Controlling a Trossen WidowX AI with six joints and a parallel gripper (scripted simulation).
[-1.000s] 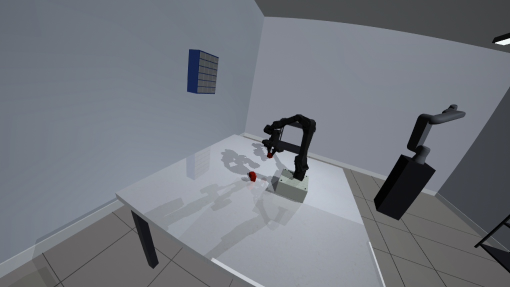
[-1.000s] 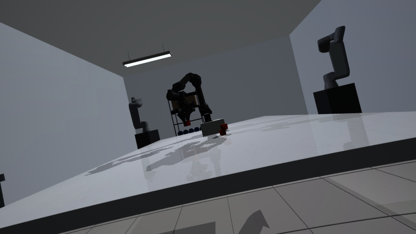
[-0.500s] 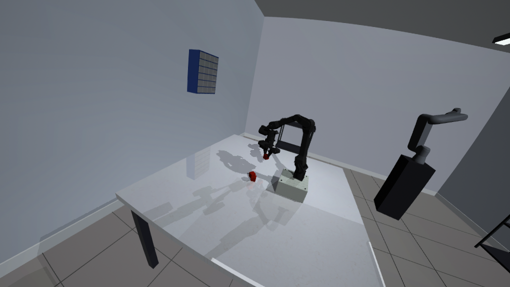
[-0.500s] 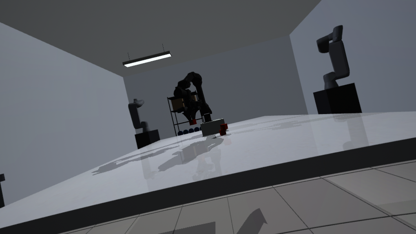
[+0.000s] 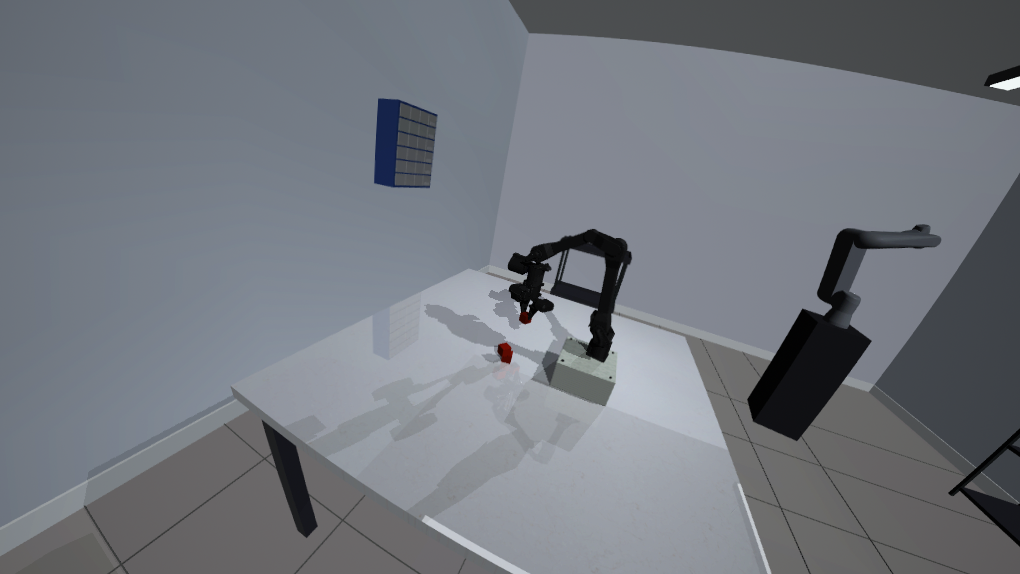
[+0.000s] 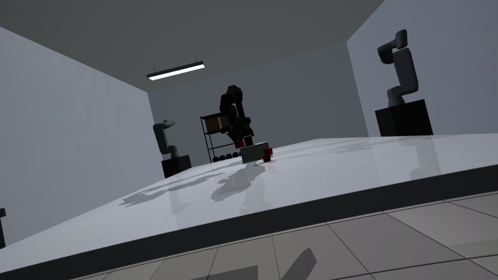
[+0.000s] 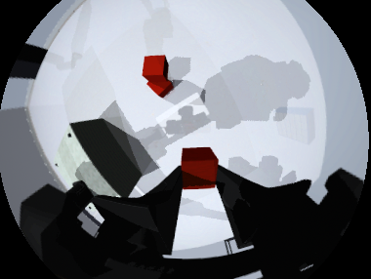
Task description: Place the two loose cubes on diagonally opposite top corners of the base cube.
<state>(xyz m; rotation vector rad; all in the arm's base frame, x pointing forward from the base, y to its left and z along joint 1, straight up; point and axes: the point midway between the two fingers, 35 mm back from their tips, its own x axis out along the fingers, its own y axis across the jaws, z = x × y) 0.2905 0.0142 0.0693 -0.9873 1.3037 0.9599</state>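
While the gripper [image 7: 198, 178] hangs above the table [image 5: 399, 399], its fingers are clamped on a red cube [image 7: 198, 166], carried clear of the surface; top view shows the same cube [image 5: 525, 316] at the tip of the arm [image 5: 595, 246], well above the tabletop. Grip looks centred in the wrist view, cube poking out between the two dark fingers, roughly level as far as can be told. On the table, apart from the carried one, sits a red stack [image 5: 505, 351]: in the wrist view it [image 7: 157, 75] reads as one red block resting on another with a corner overhanging, and the exterior view [image 6: 267, 154] likewise shows two red pieces, one above the other, just beside the grey mount block [image 6: 254, 151]. Judgement: that would be the base cube with the first loose cube already capping one corner, though the pieces are too small to confirm level or overlap. If so, about half done. Left to do: carry the held cube over to the stack, set it on the diagonally opposite corner with a small gap, release, withdraw.
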